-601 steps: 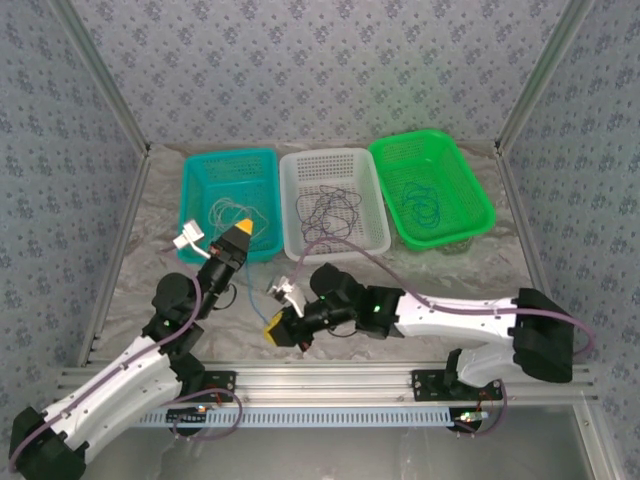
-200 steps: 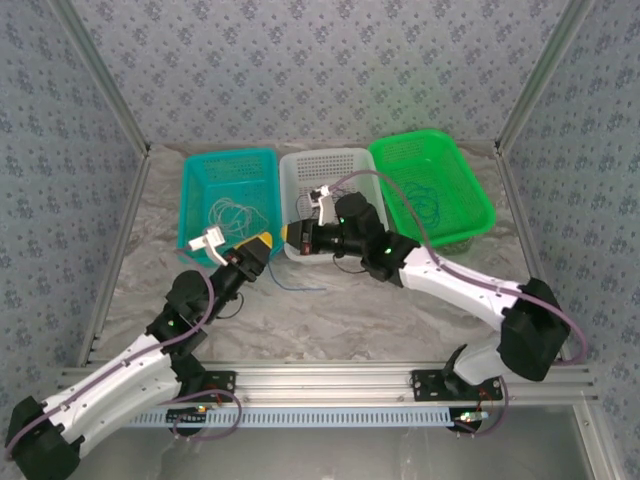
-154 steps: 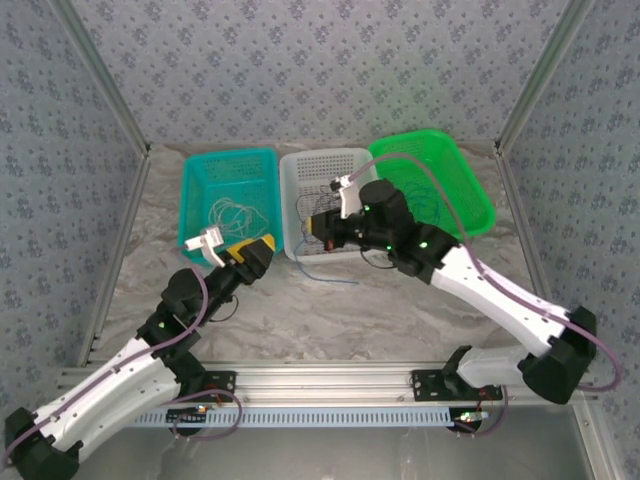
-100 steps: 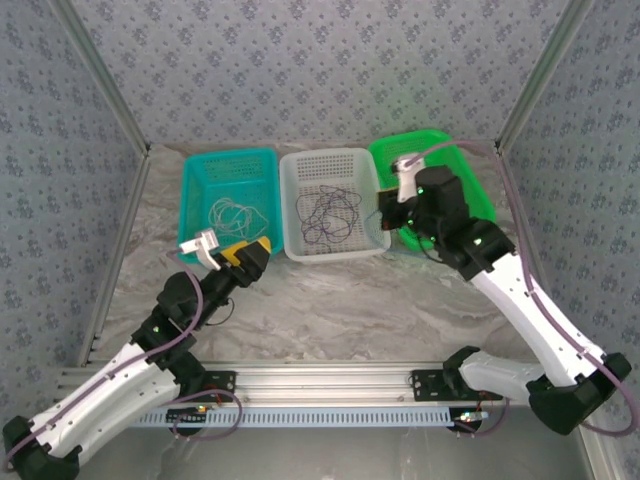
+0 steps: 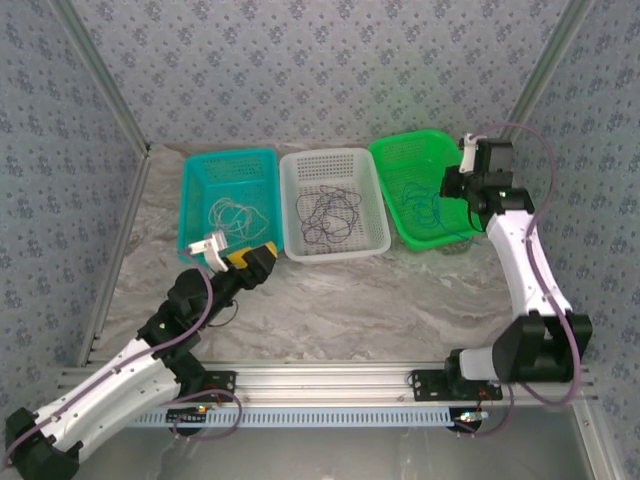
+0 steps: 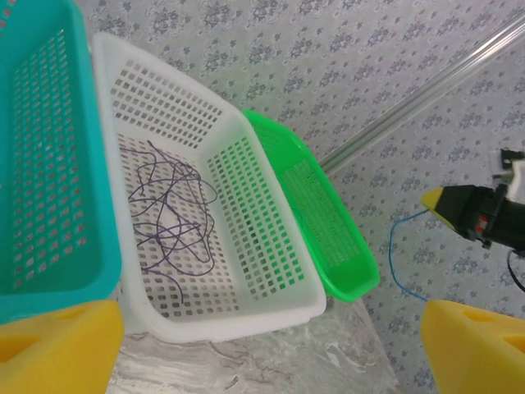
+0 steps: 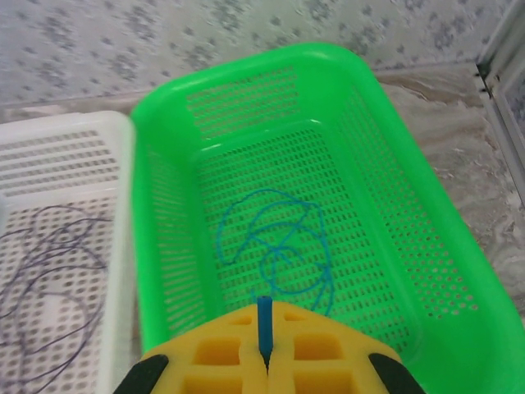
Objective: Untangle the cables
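Right end effector (image 7: 264,353) clamped blue cable (image 7: 263,322) over green basket (image 7: 271,59), far right corner of surface (image 5: 400,300) — should lower before releasing, tail inside rim. Left end effector (image 5: 258,258) stood wide, empty.

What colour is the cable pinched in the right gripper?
The cable is blue, clearest in the right wrist view.

No readable text, label, brand, number or sign in any view.
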Controlling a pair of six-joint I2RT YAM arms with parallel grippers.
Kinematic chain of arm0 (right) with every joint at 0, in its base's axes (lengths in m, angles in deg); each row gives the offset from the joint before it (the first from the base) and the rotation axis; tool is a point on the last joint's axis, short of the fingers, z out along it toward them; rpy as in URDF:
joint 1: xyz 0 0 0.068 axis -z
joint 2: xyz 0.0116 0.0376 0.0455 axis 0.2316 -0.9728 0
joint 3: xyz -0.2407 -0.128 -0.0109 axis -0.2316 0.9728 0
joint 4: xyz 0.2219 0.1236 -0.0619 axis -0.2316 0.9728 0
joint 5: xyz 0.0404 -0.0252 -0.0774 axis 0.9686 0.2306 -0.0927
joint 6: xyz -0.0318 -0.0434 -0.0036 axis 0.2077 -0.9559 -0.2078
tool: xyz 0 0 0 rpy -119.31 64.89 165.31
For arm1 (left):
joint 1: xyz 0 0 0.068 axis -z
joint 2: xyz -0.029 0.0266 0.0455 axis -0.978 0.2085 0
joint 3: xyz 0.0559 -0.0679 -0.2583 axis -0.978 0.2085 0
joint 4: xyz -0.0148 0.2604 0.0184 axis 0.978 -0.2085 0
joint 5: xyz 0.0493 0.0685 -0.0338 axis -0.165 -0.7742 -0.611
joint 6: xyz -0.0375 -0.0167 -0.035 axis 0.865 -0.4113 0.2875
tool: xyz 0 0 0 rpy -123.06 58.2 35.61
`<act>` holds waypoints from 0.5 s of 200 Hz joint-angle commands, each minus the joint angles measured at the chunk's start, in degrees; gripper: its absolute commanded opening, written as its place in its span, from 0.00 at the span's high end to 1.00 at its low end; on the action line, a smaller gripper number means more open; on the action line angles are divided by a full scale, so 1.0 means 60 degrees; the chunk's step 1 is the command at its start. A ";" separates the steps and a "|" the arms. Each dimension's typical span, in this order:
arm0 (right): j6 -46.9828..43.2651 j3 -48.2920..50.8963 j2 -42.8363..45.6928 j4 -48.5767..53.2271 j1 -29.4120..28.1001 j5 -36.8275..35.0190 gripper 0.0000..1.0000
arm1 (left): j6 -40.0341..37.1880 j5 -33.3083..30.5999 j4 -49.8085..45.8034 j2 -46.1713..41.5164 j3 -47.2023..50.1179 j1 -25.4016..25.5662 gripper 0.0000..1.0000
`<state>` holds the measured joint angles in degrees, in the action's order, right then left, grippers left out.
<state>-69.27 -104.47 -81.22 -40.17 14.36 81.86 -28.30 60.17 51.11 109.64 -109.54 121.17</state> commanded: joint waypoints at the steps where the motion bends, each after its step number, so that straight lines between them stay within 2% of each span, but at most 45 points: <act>1: -0.0228 -0.0633 -0.0687 -0.0612 0.0361 0.0664 1.00 | 0.0033 0.0137 -0.0193 -0.0147 0.0114 0.0037 0.07; 57: -0.0075 -0.1988 -0.2819 -0.0666 0.0693 0.1232 1.00 | 0.0196 -0.0297 -0.0578 -0.0942 0.0473 0.0049 0.07; 100: 0.0021 -0.2261 -0.3663 -0.0871 0.0921 0.1362 1.00 | 0.0192 -0.0471 -0.0961 -0.1151 0.0459 0.0037 0.08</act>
<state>-69.62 -115.90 -101.35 -44.45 19.04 88.44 -27.62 58.79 46.96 103.60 -106.50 121.17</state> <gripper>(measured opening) 0.069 0.921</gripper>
